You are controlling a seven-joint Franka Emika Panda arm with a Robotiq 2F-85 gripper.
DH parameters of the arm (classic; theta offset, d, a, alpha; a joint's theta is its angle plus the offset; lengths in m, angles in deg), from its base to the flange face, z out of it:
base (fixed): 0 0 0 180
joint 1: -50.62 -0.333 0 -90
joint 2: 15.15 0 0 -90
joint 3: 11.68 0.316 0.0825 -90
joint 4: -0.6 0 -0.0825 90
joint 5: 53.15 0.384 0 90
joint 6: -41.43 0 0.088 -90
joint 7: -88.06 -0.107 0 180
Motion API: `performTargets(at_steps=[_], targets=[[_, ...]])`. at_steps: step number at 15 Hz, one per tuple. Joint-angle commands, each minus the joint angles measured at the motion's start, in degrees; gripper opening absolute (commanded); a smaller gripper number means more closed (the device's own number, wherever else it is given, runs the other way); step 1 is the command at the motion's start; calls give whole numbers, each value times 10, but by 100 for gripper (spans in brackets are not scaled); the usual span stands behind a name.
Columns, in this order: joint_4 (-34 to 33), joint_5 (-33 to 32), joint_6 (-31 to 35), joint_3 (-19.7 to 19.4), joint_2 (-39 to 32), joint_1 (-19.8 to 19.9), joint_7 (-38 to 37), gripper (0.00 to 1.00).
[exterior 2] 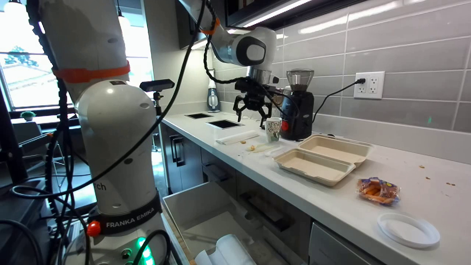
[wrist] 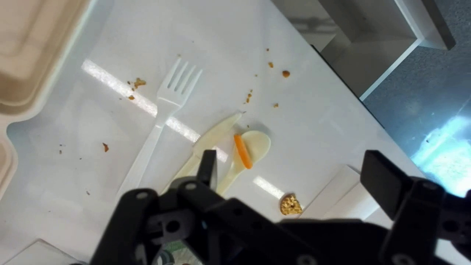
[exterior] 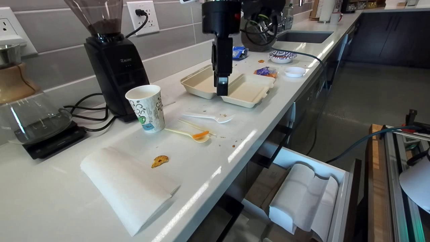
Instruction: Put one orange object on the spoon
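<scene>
Kitchen, with sink [exterior: 304, 36], coffee grinder [exterior: 117, 75]

knife [wrist: 211, 139] and paper cup [exterior: 147, 109] just beside spoon [wrist: 258, 144], free room toward counter edge [wrist: 344, 92]

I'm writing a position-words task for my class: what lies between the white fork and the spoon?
A pale yellow knife lies between the white fork and the spoon; the wrist view shows it.

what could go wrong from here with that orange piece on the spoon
The orange piece lies on the spoon, toward one side of its bowl, so a nudge might tip it off. The paper cup stands near the spoon, and the open hand could knock it over coming down there. The knife, lying beside the spoon, might shift it if bumped.
</scene>
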Motion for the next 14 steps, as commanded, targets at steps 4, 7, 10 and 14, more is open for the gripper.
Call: performTargets(at_steps=[4,7,10,14], targets=[[16,-9,-45,-15,64,-13,-47,100],[26,-8,-58,-21,94,-17,-53,100],[12,-6,-46,-27,81,-23,-45,100],[24,-7,-50,-31,105,-27,-49,100]])
